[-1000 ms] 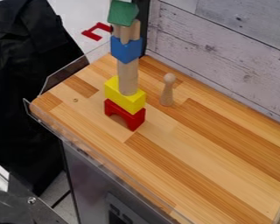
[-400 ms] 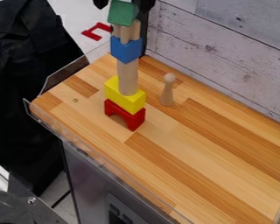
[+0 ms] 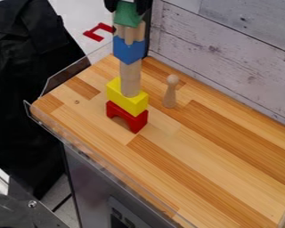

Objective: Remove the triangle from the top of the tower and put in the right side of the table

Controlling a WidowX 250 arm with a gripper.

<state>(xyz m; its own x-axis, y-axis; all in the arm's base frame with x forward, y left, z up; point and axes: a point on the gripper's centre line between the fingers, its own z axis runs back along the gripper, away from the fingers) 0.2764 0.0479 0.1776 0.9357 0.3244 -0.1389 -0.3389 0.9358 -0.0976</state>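
At the top edge of the camera view, the black gripper (image 3: 128,6) is shut on the green triangle (image 3: 128,16), one finger against each side. The triangle is at the top of the tower, directly over small natural-wood pieces (image 3: 128,33). Beneath those come a blue block (image 3: 128,50), a natural-wood cylinder (image 3: 130,79), a yellow block (image 3: 128,97) and a red arch (image 3: 126,116) standing on the table (image 3: 210,169).
A wooden peg figure (image 3: 170,91) stands upright right of the tower. Behind the table is a whitish plank wall (image 3: 234,49); a clear guard (image 3: 64,75) lines its left edge. A red piece (image 3: 97,32) lies beyond the far left edge.
The gripper came down into view around the triangle, and its fingers have moved inward onto it. The triangle has turned slightly; the rest of the tower stands as before.
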